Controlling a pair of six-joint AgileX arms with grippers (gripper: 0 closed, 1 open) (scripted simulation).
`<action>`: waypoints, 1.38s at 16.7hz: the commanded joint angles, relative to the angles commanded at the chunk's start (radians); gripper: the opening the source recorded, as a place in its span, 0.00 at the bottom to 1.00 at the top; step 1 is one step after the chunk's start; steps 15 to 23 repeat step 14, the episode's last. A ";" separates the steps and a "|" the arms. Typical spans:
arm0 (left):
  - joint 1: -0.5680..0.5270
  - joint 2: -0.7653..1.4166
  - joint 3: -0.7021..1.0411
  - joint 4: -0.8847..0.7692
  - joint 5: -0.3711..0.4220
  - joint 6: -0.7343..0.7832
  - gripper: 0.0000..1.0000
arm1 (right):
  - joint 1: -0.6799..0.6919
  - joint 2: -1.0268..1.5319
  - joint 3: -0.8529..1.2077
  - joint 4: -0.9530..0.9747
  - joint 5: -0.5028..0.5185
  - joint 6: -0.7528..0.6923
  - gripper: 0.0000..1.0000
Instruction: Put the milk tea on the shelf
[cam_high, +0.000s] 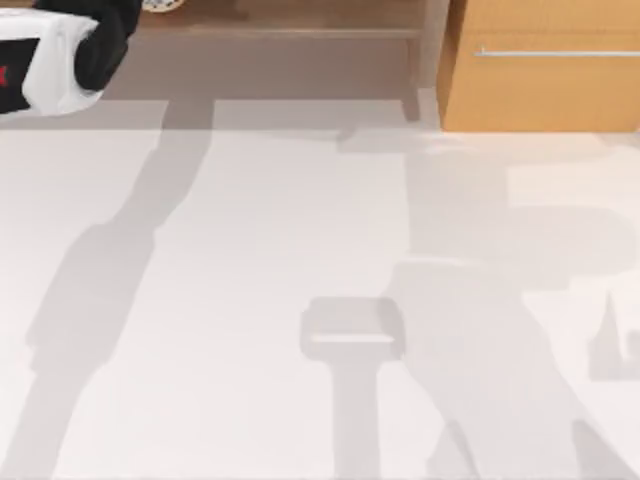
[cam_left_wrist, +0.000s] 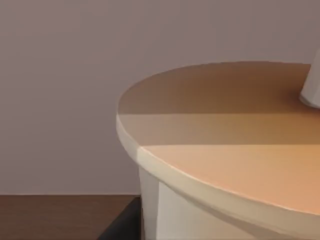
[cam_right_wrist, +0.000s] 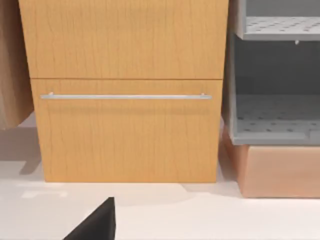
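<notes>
Left arm: the white and black left arm (cam_high: 60, 45) sits at the top view's far left corner, reaching over the shelf (cam_high: 300, 20); the frame edge cuts it off.
Left gripper: its fingers cannot be made out, so whether it is clenched, released or holding the cup cannot be told.
Milk tea: the left wrist view shows the cup's lid (cam_left_wrist: 225, 145) very close, a pale orange-beige disc with a cream rim, directly beside that arm's camera. The white straw (cam_left_wrist: 312, 87) rises through the lid and is cut off at the frame edge.
Cup in top view: only a small white, dark-speckled rounded bit (cam_high: 160, 5) peeks out beside the arm, at the picture's upper edge over the shelf board; what it is cannot be told.
Shelf surface: a brown wooden strip (cam_left_wrist: 60, 215) shows low beside the cup; whether the cup rests on it is hidden.
Cabinet: the orange-wood cabinet (cam_high: 545, 85) with a silver bar handle (cam_right_wrist: 125, 96) stands at the table's back right.
Right arm: one dark corner (cam_right_wrist: 97, 225) shows in its wrist view, facing the cabinet; its fingers' state cannot be told.
Table: the white table (cam_high: 250, 300) carries grey shadows.
</notes>
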 joint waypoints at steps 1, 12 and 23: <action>0.000 0.000 0.000 0.000 0.000 0.000 0.45 | 0.000 0.000 0.000 0.000 0.000 0.000 1.00; 0.000 0.000 0.000 0.000 0.000 0.000 1.00 | 0.000 0.000 0.000 0.000 0.000 0.000 1.00; 0.000 0.000 0.000 0.000 0.000 0.000 1.00 | 0.000 0.000 0.000 0.000 0.000 0.000 1.00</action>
